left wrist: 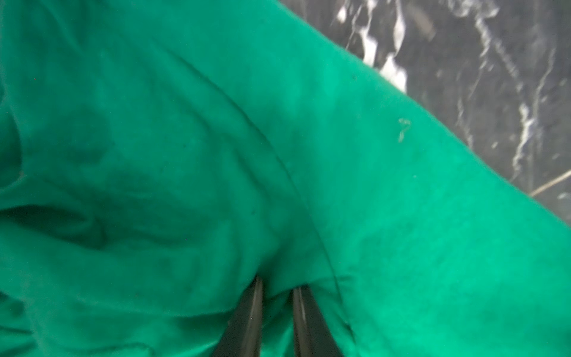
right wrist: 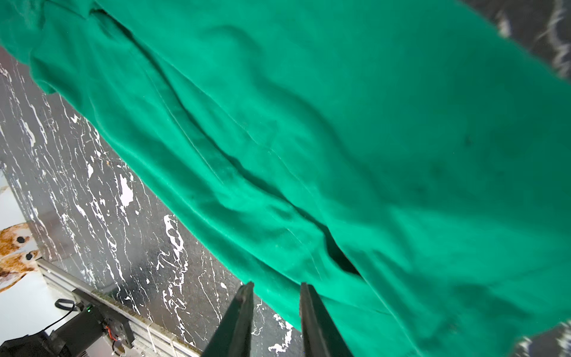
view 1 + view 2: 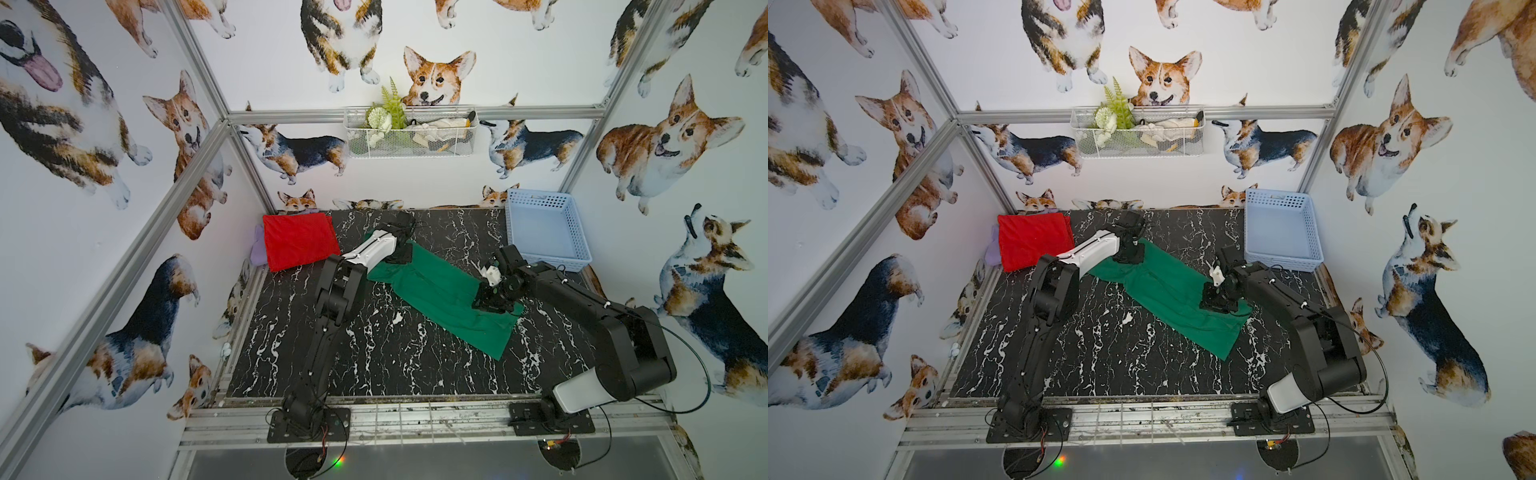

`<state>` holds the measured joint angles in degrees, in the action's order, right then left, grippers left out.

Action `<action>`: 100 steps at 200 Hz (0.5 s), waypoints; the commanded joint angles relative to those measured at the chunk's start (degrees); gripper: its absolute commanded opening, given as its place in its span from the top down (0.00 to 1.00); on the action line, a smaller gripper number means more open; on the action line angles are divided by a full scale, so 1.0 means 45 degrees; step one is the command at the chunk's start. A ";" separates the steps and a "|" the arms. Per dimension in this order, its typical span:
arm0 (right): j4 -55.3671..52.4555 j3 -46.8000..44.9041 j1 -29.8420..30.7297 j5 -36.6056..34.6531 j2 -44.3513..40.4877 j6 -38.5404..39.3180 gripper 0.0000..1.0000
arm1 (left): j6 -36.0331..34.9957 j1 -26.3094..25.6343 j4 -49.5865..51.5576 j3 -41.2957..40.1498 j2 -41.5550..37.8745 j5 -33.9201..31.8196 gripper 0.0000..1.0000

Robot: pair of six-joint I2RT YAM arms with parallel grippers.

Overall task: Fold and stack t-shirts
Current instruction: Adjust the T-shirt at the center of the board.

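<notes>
wire basket [image 3: 415,145] top centre stuffed with greenery [image 3: 392,104] and pale bits, blue basket [image 3: 540,198] centre right, green t-shirt [image 3: 440,291] stretched mid-frame, left gripper [image 1: 276,287] pinching it, right gripper [image 2: 276,286] at its edge, grip unclear, red t-shirt [image 3: 299,241] folded centre left

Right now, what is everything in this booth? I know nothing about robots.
green t-shirt: one, dark green, folded long strip lying diagonally mid-table
red t-shirt: one, bright red, folded, far left corner
purple cloth: one, lilac, peeking out beside the red t-shirt
plastic basket: one, pale blue, far right corner
wire basket: one, white, back wall, holding a fern
table: one, black with white veins
left gripper: one, black, pinching the green t-shirt's far end
right gripper: one, black, at its near end, grip unclear
</notes>
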<state>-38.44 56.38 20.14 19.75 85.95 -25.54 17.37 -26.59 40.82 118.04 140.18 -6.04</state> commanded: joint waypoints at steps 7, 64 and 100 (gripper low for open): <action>-0.0982 0.0448 -0.0003 -0.0647 -0.0120 0.0240 0.67 | -0.0409 0.0219 0.0806 0.1447 0.0940 0.1171 0.76; -0.1577 0.1175 -0.0003 -0.1334 0.0182 0.0338 0.66 | -0.0793 0.0551 -0.0352 0.4199 0.2135 0.3455 0.72; -0.1810 0.1534 -0.0022 -0.1804 0.0556 0.0387 0.66 | -0.0367 0.1050 -0.1598 0.4258 0.2018 0.5008 0.68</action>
<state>-44.71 62.46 20.14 14.00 87.59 -24.45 14.83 -23.38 38.41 136.73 149.71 9.67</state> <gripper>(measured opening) 0.336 0.309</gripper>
